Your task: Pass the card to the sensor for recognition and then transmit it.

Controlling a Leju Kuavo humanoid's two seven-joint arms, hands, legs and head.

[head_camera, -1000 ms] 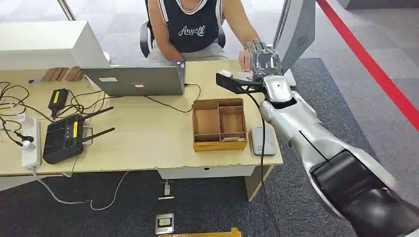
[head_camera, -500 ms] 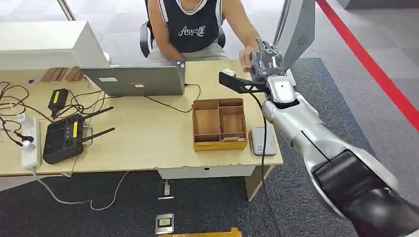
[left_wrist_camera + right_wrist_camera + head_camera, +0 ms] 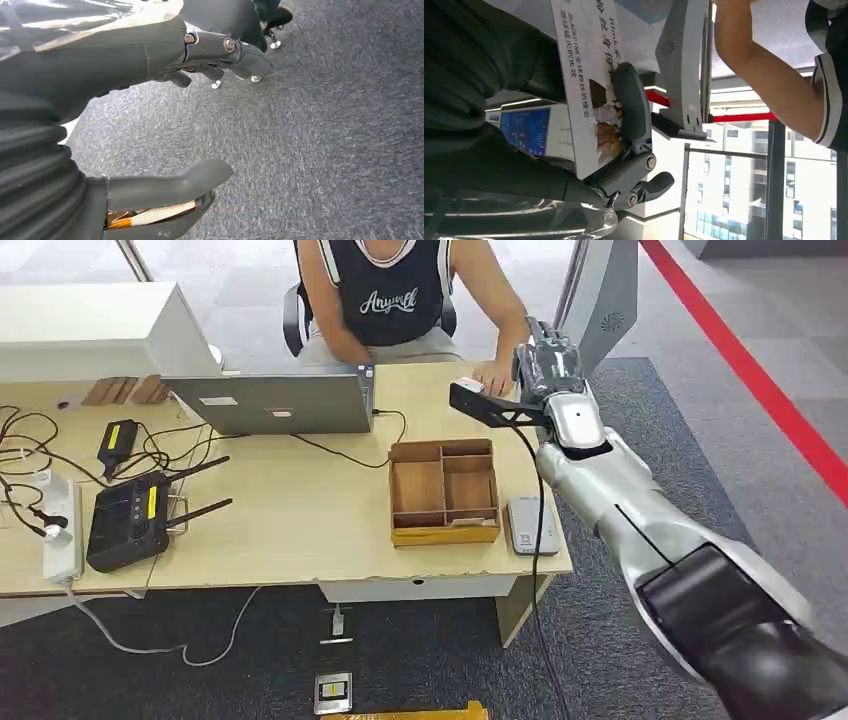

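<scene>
My right hand [image 3: 545, 365] is raised over the table's far right corner, close to the hand of a person [image 3: 495, 380] that rests on the tabletop. In the right wrist view a white card [image 3: 584, 75] with printed text and a small picture is pinned against the fingers by the grey thumb [image 3: 630, 107]. The hand's back hides the card in the head view. The grey card sensor [image 3: 530, 525] lies flat near the table's front right edge, well in front of the hand. My left hand [image 3: 150, 65] hangs over grey carpet, fingers apart, holding nothing.
A wooden compartment box [image 3: 444, 490] sits left of the sensor. A laptop [image 3: 270, 402], a black router [image 3: 128, 518], cables and a power strip [image 3: 62, 530] fill the table's left. A grey stand [image 3: 605, 300] rises behind my right hand. The person [image 3: 395, 290] sits at the far side.
My right hand with the card has barely moved. The person's hand lifted toward it, then came down onto the table.
</scene>
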